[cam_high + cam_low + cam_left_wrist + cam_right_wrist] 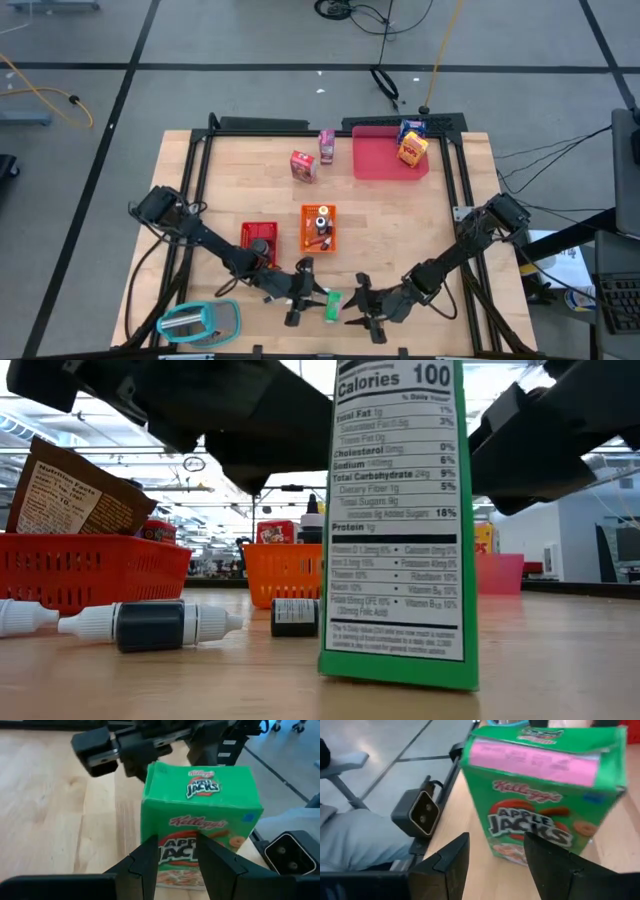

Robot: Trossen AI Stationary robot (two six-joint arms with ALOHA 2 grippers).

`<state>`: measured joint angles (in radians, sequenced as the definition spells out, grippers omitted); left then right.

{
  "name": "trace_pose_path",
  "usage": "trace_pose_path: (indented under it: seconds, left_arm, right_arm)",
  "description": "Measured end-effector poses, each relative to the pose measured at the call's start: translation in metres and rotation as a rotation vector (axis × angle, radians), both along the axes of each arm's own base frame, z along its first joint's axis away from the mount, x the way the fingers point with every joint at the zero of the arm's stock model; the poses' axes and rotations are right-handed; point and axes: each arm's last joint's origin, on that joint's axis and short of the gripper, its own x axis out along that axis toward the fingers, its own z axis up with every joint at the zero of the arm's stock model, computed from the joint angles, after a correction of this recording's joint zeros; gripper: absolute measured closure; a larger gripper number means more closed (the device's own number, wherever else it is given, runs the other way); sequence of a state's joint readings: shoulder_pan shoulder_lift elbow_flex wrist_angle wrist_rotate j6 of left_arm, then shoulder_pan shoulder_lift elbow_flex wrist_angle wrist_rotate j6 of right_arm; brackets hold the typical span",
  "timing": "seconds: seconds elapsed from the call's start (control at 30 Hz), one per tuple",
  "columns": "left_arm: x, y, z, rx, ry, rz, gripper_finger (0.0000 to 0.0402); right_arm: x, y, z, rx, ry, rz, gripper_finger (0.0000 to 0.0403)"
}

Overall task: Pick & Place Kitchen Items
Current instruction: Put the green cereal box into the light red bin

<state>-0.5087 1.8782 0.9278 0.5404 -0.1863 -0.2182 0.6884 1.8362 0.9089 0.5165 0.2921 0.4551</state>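
A green cereal box [400, 520] stands upright on its bottom end on the wooden table near the front edge. It shows small in the high view [332, 304], between my two grippers. My left gripper [177, 857] faces its printed front [200, 825], open and just short of it. My right gripper [495, 855] faces the opposite printed face [540, 820] from the table's right, also open. In both wrist views the box is wider than the gap between the fingers. Neither gripper has anything between its fingers.
A red bin [258, 240] and an orange bin [319, 228] holding small items stand behind the box. Tiny bottles [150, 625] lie on the table. A pink tray [380, 165] with cartons is at the far right. Two cartons [304, 166] stand near the table's far edge, left of the tray. A teal-rimmed oval object [200, 322] is at the near left.
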Motion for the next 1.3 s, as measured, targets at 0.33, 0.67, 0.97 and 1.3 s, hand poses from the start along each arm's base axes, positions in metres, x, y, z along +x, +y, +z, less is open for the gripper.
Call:
trace_pose_path:
  seconds: [0.33,0.67,0.97,1.3]
  left_arm:
    - [-0.001,-0.002,0.001,-0.016,-0.001,-0.031,0.0268]
    - [0.0,-0.002,0.003,-0.028,-0.025,-0.032,0.0268]
    - [0.001,-0.003,0.006,-0.036,-0.052,-0.035,0.0268]
    - [0.002,-0.003,0.009,-0.043,-0.082,-0.035,0.0268]
  right_arm:
    - [-0.002,-0.004,-0.001,-0.071,0.027,-0.031,0.022]
    - [-0.008,-0.016,0.014,-0.199,0.018,-0.126,0.022]
    - [0.0,-0.019,0.016,-0.193,-0.026,-0.107,0.022]
    - [0.002,-0.018,0.019,-0.182,-0.06,-0.095,0.025]
